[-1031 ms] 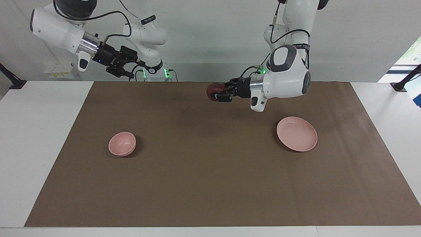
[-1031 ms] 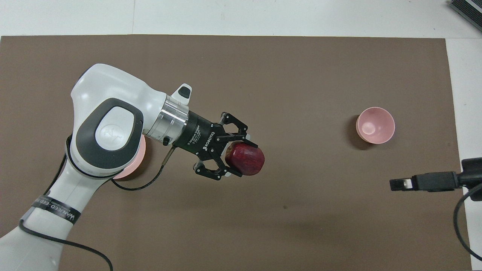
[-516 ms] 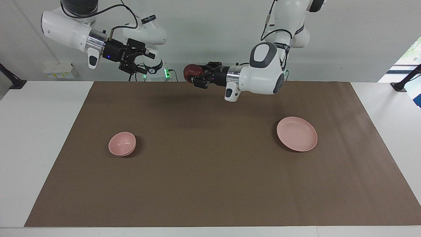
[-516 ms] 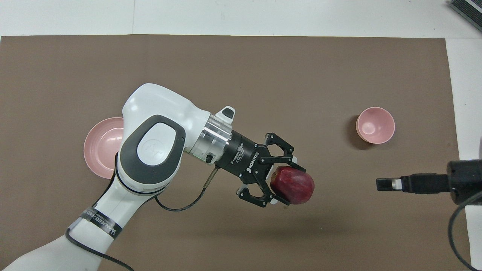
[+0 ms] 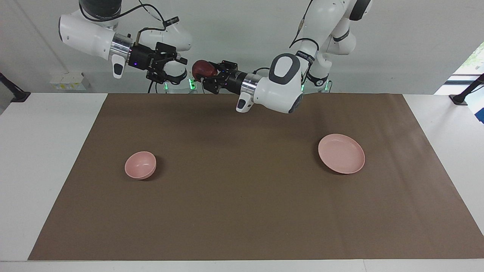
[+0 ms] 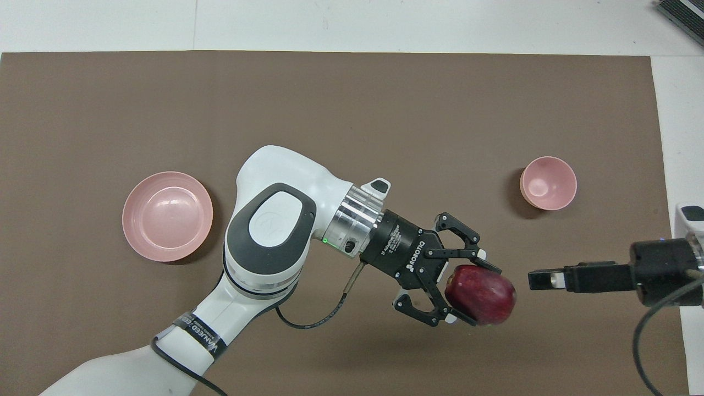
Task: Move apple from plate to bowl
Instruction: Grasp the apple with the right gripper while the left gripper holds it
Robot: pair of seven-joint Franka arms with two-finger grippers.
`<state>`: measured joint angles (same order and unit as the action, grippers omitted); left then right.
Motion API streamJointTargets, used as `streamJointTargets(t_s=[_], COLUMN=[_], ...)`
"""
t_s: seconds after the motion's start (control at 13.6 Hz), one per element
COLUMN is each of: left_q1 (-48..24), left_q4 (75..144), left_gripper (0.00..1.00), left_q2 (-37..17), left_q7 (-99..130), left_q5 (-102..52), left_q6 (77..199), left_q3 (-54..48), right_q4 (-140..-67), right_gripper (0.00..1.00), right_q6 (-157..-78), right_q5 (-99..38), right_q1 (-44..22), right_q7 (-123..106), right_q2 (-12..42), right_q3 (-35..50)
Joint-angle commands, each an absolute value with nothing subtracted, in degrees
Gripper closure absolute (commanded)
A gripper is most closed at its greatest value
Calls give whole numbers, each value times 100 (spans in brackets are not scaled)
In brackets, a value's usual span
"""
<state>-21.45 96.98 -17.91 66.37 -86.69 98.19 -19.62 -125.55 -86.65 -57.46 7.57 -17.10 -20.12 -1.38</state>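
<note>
Jaws, left gripper [image 6: 477,293]: clenched on the apple [image 6: 481,295], raised in the air over the brown mat [image 6: 352,99] near the robots' edge of the worktop [image 5: 49,151]. Jaws, right gripper [image 5: 180,68]: spread wide, holding nothing, raised level with the apple and just apart from it, tips pointing at it.

Overhead view, running across:
1. Plate [image 6: 167,215], pale pink, at 9 o'clock on the mat, toward the left arm's end. Bare.
2. Left arm, white, entering from 7 o'clock, wrist angled toward 4 o'clock.
3. Apple, dark red, at 5 o'clock, off the plate and not in the bowl, well apart from both.
4. Bowl [image 6: 548,183], pale pink, small and deep, at 3 o'clock toward the right arm's end. Holds nothing.
5. Right gripper, black, reaching in from 4 o'clock, tips just short of the apple.
</note>
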Motion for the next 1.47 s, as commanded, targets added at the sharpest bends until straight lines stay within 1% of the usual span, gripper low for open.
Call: streamJointTargets(t_s=[0.0,0.15,0.59,1.03,1.1,1.18,1.33,1.4], left_q1=[-2153,-2162,-2329,-2417,-2426,-2426,-2426,-2426], left_q4=[9422,9352,9158,9070,9070,9070,9070,9070], left_gripper=[100,100,100,100,100,100,100,100], left_q2=[-1969,-2056,-2153,-2188,-2188,-2188,-2188,-2188], left_q7=[6427,6285,6047,6021,6021,6021,6021,6021], left_q5=[-8955,-8974,-8974,-8965,-8965,-8965,-8947,-8947], left_q6=[9992,10212,10731,10951,10969,10969,10969,10969], left_q3=[-2118,-2319,-2478,-2549,-2549,-2549,-2549,-2549], right_q4=[-12832,-12850,-12850,-12850,-12850,-12841,-12841,-12832], right_gripper=[0,0,0,0,10,33,95,100], right_q6=[-8824,-8728,-8183,-8025,-8016,-8007,-8007,-8016], right_q5=[-5880,-5871,-5906,-5827,-5818,-5818,-5792,-5775], right_q1=[730,738,922,932,940,949,941,940], right_q7=[-1592,-1521,-1283,-1160,-1160,-1169,-1047,-872], right_q2=[-2267,-2285,-2303,-2329,-2329,-2320,-2320,-2320], right_q3=[-114,-114,-149,-149,-149,-149,-141,-141])
